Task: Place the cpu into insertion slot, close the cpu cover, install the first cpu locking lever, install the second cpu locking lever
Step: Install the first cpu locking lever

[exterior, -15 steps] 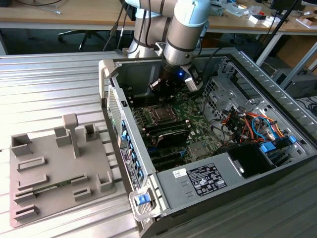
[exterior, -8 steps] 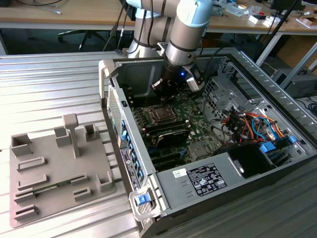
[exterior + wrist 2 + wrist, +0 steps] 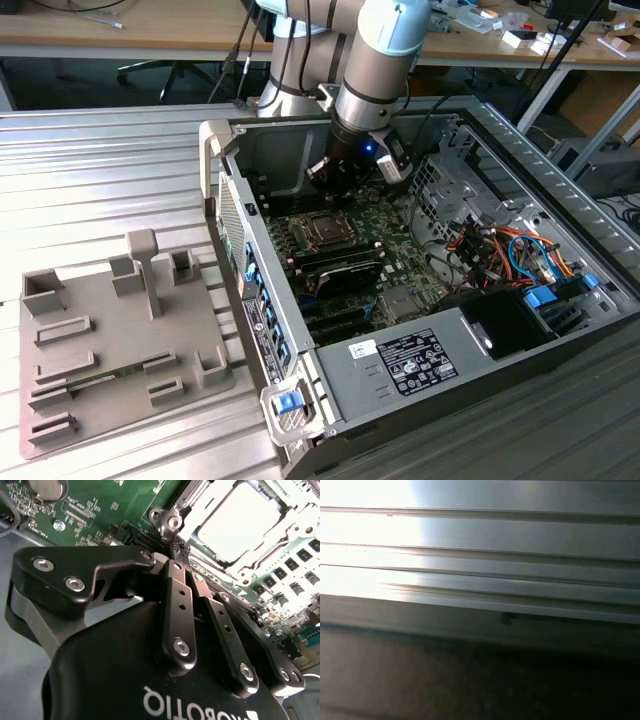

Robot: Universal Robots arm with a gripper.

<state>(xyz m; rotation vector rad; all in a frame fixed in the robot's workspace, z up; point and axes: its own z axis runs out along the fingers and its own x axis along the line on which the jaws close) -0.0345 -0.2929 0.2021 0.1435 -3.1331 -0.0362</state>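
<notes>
1. The pincer (image 3: 181, 555) hangs inside the open computer case (image 3: 520, 330), just beside one corner of the CPU socket on the green motherboard (image 3: 100, 505). In the second wrist view its two black fingers (image 3: 175, 610) are pressed together, with nothing seen between them.
2. The cpu (image 3: 235, 522) sits in the socket, its pale silvery top up, and the cpu cover (image 3: 287, 525) lies flat around it as a thin bright metal frame. In the exterior view the socket (image 3: 322, 232) lies just below the arm's wrist.
3. The fingertips meet at the cover's corner by a screw (image 3: 173, 522); whether they touch a lever wire there I cannot tell.
4. Handling, as a judgement: the chip is light, rigid and fragile underneath, so it is best left seated and never pressed sideways.
5. The cover is thin, stiff sheet metal, smooth and likely slippery; pushing on its frame edge is safer than pushing on the chip.
6. A locking lever would be springy steel wire, best taken at its bent end.
7. A grey fixture tray (image 3: 110, 340) rests on the ribbed bench (image 3: 100, 170), beside the case.
</notes>
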